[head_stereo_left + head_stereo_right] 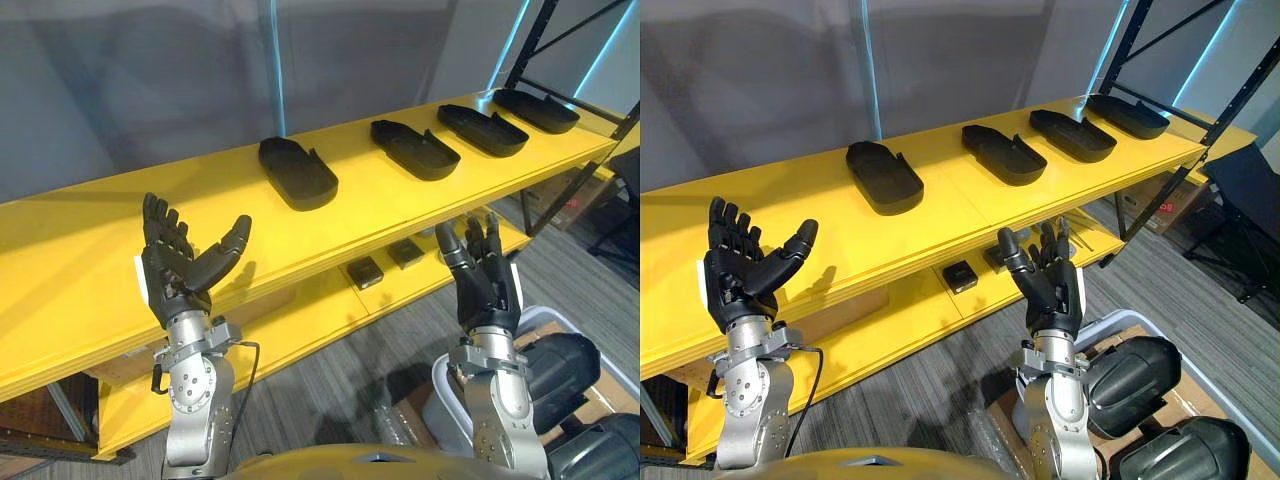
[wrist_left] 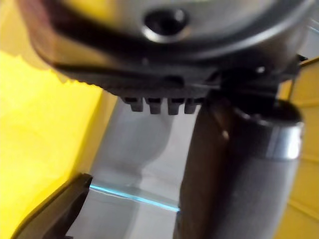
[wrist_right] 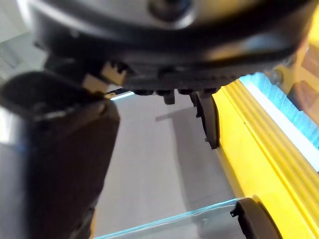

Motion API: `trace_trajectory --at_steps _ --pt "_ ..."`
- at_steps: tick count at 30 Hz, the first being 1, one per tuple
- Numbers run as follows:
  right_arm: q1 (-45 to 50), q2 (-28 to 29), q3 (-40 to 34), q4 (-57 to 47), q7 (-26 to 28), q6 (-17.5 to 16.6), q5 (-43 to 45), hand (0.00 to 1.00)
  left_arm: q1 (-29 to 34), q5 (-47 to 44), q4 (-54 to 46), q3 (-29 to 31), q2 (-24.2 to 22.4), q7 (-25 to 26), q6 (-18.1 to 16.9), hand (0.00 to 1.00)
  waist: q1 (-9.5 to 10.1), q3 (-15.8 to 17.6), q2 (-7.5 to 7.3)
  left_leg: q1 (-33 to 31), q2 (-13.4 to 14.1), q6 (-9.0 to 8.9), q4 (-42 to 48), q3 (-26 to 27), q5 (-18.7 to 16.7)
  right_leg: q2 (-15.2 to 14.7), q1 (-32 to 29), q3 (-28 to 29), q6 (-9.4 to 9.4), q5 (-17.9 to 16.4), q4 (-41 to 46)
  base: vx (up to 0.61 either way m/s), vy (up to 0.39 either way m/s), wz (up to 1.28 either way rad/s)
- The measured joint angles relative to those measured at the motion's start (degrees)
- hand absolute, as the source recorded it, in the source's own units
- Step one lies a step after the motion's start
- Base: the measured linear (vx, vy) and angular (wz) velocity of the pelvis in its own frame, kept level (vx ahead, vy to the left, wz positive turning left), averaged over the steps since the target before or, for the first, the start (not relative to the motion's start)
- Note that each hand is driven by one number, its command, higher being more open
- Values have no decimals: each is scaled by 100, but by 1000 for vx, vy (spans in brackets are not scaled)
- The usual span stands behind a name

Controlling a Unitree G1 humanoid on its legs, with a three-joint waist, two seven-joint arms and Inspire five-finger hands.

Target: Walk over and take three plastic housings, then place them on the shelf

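Left robot hand (image 1: pixel 176 270), right robot hand (image 1: pixel 490 290) splayed; 4 housings (image 1: pixel 297 172) on shelf (image 1: pixel 80 240).

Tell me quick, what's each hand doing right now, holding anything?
Left hand: open, empty.
Right hand: open, empty.

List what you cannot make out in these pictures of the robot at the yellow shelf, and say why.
1. The small dark items on the lower shelf, both eye views: too small to identify.
2. The housings in the bin, right eye view: cut off by the bottom edge, so they cannot be counted.
3. The dark shape, left wrist view: blurred and cut off by the edge.
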Motion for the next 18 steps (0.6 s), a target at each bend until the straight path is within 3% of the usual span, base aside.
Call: trace_trajectory --at_steps 3,12,18 --pt "-13 69 -128 192 129 14 7 100 4 -29 2 9 -1 -79 0 100 11 -8 3 -104 -8 21 1 -101 40 -18 -16 -152 0 -1 -14 13 -5 25" --pt "-891 100 -908 1103 331 693 -14 100 -20 -210 3 461 -5 -571 1 100 171 -30 57 -348 -7 35 8 -308 124 -52 -121 -414 6 7 -16 7 3 12" --pt "-1266 -22 -1188 1109 327 730 -136 100 -103 -215 3 588 20 -743 2 100 170 -34 50 -354 -18 41 5 -306 119 -73 -94 -412 10 12 18 0 0 0"
